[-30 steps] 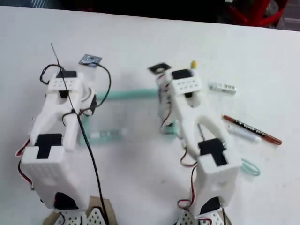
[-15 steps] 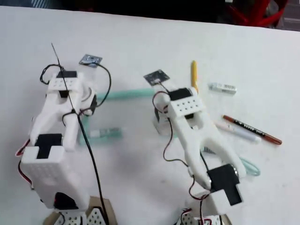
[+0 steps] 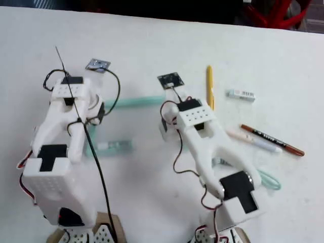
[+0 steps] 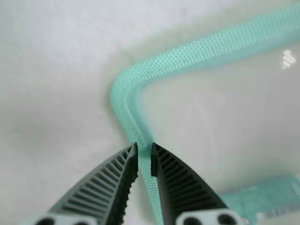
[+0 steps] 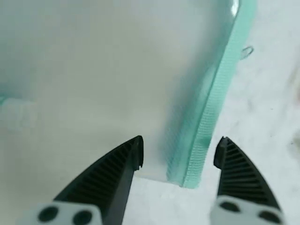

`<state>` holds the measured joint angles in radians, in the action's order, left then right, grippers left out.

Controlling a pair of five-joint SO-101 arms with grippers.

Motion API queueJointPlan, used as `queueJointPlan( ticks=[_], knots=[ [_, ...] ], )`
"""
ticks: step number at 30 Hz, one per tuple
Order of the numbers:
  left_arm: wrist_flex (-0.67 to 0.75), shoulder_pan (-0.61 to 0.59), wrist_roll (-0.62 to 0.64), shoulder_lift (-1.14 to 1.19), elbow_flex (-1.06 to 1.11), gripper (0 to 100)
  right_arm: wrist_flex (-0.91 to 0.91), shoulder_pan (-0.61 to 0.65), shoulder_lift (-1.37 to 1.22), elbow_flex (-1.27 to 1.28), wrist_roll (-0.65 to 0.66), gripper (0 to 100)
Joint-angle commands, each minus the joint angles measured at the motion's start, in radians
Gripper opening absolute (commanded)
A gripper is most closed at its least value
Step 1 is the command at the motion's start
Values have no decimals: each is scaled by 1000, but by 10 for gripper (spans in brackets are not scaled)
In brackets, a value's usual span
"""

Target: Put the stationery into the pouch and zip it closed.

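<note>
A clear pouch with a teal woven edge [image 3: 136,101] lies flat between my two arms. My left gripper [image 4: 144,147] is shut on the pouch's teal edge [image 4: 187,51] just below a rounded corner. My right gripper [image 5: 180,143] is open, with one finger over the clear face and the other over bare table, so it straddles the pouch's teal side edge [image 5: 211,117]. Loose on the table to the right are a yellow pen [image 3: 209,86], a small white stick [image 3: 240,94], a red-brown pen [image 3: 272,140] and a white pen [image 3: 253,140].
A pale teal label [image 3: 115,146] shows through the pouch near the left arm. A teal loop [image 3: 271,180] sticks out beside the right arm's base. Two small square boards [image 3: 97,65] [image 3: 170,80] with cables sit on the ends of the arms. The table's far side is open.
The right arm drew back from the far side and swung its gripper to the pouch's right edge, uncovering the yellow pen. The left arm stayed still.
</note>
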<state>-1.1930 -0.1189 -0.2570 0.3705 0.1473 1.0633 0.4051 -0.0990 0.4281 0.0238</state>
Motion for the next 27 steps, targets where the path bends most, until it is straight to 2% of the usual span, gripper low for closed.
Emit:
queueJointPlan(
  ticks=[1,9,13,17,20,27],
  knots=[
    [11,2,0,7,11,80,-5,-31,-73,-43,-23,251],
    [9,2,2,8,11,80,171,-73,-248,-210,-126,248],
    [11,4,2,7,23,79,285,-104,-381,-353,-110,248],
    [11,4,2,7,23,79,421,-81,-530,-497,-106,248],
    [11,4,2,7,23,79,509,-58,-618,-605,-49,248],
    [5,-2,-6,-22,31,82,544,-131,-639,-698,6,248]
  ],
)
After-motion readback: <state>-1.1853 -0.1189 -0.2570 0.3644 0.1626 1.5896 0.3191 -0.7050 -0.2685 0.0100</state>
